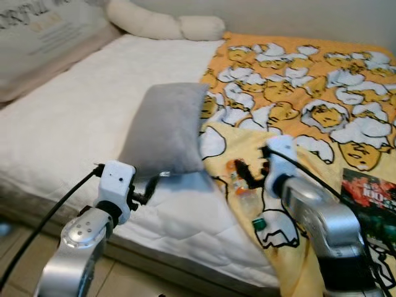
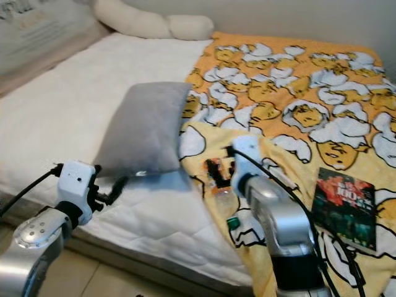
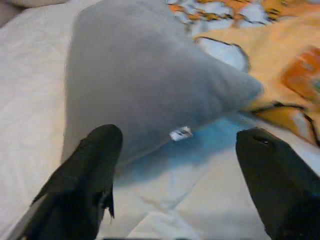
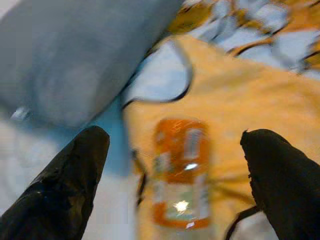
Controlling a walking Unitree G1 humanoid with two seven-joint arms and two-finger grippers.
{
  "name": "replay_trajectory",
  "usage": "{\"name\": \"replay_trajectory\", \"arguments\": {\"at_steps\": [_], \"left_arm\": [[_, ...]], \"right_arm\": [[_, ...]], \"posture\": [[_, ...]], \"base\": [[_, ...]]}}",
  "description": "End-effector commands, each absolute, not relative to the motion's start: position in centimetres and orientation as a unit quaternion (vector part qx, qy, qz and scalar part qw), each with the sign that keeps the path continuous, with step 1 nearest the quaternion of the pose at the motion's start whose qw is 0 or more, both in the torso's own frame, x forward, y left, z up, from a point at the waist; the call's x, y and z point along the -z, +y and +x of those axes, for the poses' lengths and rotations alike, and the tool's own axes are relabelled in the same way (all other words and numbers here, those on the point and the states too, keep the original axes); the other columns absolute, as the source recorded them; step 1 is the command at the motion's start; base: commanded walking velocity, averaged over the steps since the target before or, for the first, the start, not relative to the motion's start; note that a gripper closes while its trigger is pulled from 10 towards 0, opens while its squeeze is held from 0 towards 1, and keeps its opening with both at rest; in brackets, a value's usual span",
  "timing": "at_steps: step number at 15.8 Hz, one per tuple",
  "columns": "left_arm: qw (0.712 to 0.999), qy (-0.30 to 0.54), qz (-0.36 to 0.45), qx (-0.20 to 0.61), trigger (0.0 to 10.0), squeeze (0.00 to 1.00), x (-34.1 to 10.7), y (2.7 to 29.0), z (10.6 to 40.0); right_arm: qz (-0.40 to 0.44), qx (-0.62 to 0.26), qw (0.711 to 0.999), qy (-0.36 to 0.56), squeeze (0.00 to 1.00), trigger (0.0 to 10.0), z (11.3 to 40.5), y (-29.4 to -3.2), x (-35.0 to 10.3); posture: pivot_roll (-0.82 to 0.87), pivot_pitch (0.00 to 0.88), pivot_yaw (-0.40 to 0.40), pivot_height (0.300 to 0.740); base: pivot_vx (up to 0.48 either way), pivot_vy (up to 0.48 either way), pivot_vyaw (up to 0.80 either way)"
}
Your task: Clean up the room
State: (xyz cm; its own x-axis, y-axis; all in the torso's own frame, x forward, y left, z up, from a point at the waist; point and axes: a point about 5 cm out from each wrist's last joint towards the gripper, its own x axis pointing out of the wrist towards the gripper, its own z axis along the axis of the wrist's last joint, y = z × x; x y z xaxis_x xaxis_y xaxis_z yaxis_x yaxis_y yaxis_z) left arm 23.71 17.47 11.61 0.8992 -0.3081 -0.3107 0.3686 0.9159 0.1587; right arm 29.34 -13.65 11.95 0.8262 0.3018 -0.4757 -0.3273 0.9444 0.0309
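At our left, the left tool (image 3: pixel 175 170) hovers with fingers spread apart just before the soft grey fabric cushion (image 1: pixel 166 129) lying on the white quilted bed (image 1: pixel 74 117). Further right, our right tool (image 4: pixel 172 185) is spread above the orange-labelled clear plastic bottle (image 4: pixel 181 172) on the yellow cartoon-print blanket (image 1: pixel 309 80). We judge closing on the bottle comes next.

Grey pillow (image 1: pixel 166 127), white mattress (image 1: pixel 68 124), yellow cartoon-patterned blanket (image 1: pixel 309 93), orange-labelled bottle (image 4: pixel 181 170).
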Motion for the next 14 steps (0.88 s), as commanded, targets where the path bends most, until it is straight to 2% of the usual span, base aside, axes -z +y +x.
{"name": "replay_trajectory", "arguments": {"at_steps": [1, 3, 6, 11, 12, 14], "left_arm": [[0.961, 0.146, 0.112, 0.208, 10.0, 1.0, -11.7, 17.0, 24.0], [0.95, 0.153, 0.132, 0.239, 10.0, 1.0, -11.5, 17.1, 24.3], [0.928, 0.174, 0.144, 0.296, 10.0, 1.0, -11.5, 17.3, 24.4], [0.912, 0.192, 0.146, 0.33, 10.0, 1.0, -11.4, 17.7, 24.0], [0.91, 0.196, 0.146, 0.334, 10.0, 1.0, -11.3, 17.8, 24.0], [0.903, 0.204, 0.151, 0.348, 10.0, 1.0, -11.4, 17.8, 24.1]], "right_arm": [[-0.041, -0.174, 0.945, 0.275, 1.0, 10.0, 29.6, -13.5, -11.4], [-0.071, -0.176, 0.932, 0.31, 1.0, 10.0, 30.4, -13.1, -11.1], [-0.114, -0.162, 0.892, 0.406, 1.0, 10.0, 30.8, -12.5, -9.6], [-0.137, -0.173, 0.871, 0.44, 1.0, 10.0, 31.8, -10.7, -7.5], [-0.143, -0.173, 0.867, 0.445, 0.0, 10.0, 32.0, -10.4, -7.2], [-0.159, -0.172, 0.861, 0.451, 0.0, 10.0, 32.2, -9.9, -6.4]], "posture": [[-0.07, 0.0, 0.066, 0.74], [-0.06, 0.0, 0.062, 0.74], [-0.05, 0.0, 0.064, 0.74], [-0.04, 0.0, 0.087, 0.74], [-0.04, 0.0, 0.089, 0.74], [-0.04, 0.0, 0.089, 0.74]], "base": [[0.0, 0.0, 0.0], [0.0, 0.0, 0.0], [0.0, 0.0, 0.0], [0.0, 0.0, 0.0], [0.0, 0.0, 0.0], [0.0, 0.0, 0.0]]}}
